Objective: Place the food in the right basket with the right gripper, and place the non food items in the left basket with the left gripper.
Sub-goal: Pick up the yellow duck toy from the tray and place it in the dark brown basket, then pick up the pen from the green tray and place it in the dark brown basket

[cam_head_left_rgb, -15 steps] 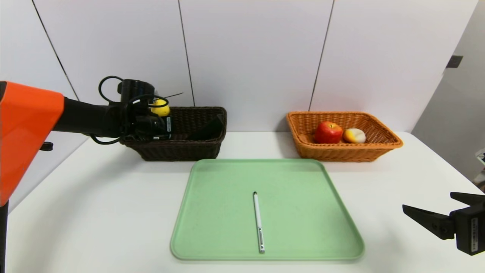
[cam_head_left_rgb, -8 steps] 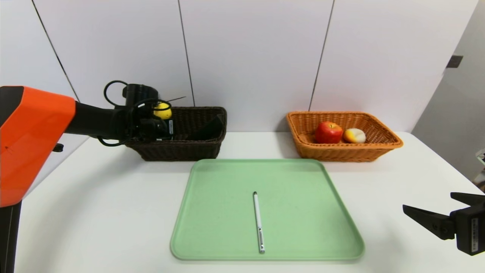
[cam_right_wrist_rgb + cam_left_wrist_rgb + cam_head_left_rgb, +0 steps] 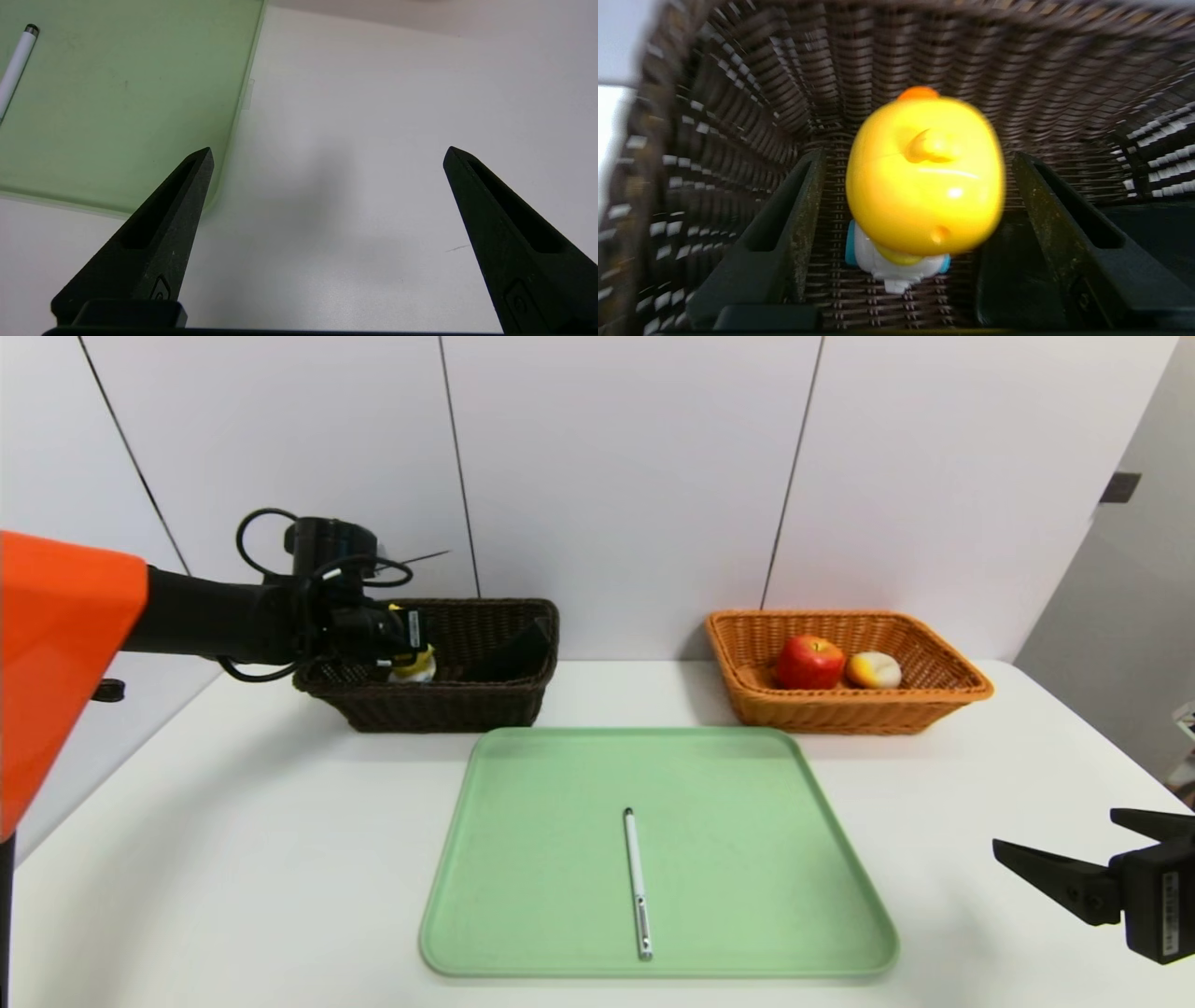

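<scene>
Reading the reach from my seat with twelve o'clock at the back wall, I have the left gripper [image 3: 919, 156] over the dark brown wicker basket [image 3: 448, 707], at about eleven from the green tray [image 3: 541, 840]. Its claw stands open around the yellow duck toy [image 3: 924, 186], with space showing on both sides, so I judge the toy released inside that basket, beside the black pouch [image 3: 509, 655]. The duck looks like smooth, light, hard plastic; its round head could roll off a pad if brushed, so I would lift straight clear. What remains is the white-silver stylus pen [image 3: 636, 868], lying on the tray with its dark tip towards twelve and its clip end towards six. I expect it to be stiff, light and slick, and quick to roll or pivot if pinched off-centre. I would take it mid-barrel, clear of the clip, closing from three and nine, with the fingertips low but not scraping the tray. The red apple [image 3: 808, 663] and the white-and-yellow food piece [image 3: 875, 670] already sit in the orange-tan wicker basket [image 3: 831, 719] at about one. My right gripper [image 3: 330, 149] idles wide open and empty at three.
</scene>
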Motion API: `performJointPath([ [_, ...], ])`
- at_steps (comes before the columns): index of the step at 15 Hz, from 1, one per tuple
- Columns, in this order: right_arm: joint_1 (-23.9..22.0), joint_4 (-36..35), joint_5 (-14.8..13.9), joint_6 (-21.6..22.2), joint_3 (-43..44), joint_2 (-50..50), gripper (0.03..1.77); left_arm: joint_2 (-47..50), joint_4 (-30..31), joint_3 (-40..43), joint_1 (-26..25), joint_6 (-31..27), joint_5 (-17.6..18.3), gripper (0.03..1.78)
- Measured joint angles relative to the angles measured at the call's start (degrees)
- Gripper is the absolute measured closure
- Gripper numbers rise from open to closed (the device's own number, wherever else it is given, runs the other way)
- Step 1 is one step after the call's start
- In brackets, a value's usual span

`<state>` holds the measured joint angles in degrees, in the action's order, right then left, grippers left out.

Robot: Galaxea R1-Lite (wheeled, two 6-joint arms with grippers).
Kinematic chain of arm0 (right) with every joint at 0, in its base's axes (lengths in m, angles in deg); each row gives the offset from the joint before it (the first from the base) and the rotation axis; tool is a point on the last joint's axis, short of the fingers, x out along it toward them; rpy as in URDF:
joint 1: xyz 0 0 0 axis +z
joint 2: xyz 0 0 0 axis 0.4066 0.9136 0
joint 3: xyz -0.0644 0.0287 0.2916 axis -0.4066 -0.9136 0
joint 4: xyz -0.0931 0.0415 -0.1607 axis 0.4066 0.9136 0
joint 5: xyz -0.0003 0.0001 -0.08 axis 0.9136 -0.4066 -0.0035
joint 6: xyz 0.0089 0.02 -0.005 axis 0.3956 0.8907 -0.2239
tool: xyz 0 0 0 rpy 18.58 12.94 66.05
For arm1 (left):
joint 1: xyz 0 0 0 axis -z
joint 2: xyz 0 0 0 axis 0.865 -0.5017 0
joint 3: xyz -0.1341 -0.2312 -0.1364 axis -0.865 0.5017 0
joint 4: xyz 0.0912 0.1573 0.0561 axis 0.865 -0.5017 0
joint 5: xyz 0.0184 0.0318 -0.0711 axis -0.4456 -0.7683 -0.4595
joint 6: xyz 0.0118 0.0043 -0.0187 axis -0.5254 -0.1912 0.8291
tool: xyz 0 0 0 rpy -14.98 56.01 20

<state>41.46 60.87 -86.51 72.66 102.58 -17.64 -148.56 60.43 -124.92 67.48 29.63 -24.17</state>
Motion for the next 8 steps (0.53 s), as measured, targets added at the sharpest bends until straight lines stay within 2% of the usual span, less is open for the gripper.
performJointPath([
  [4,0.0,0.0,0.0,0.1,-0.7,-0.4,0.1,12.8,-5.5,2.4,3.6,0.1,-1.4,0.27],
  [6,0.0,0.0,0.0,0.0,-1.1,-0.5,0.1,20.8,-13.0,3.0,9.5,1.3,-3.7,0.24],
  [8,0.1,0.0,0.0,0.0,-1.3,-0.5,0.1,26.8,-25.9,2.1,19.9,7.5,-9.8,0.2],
])
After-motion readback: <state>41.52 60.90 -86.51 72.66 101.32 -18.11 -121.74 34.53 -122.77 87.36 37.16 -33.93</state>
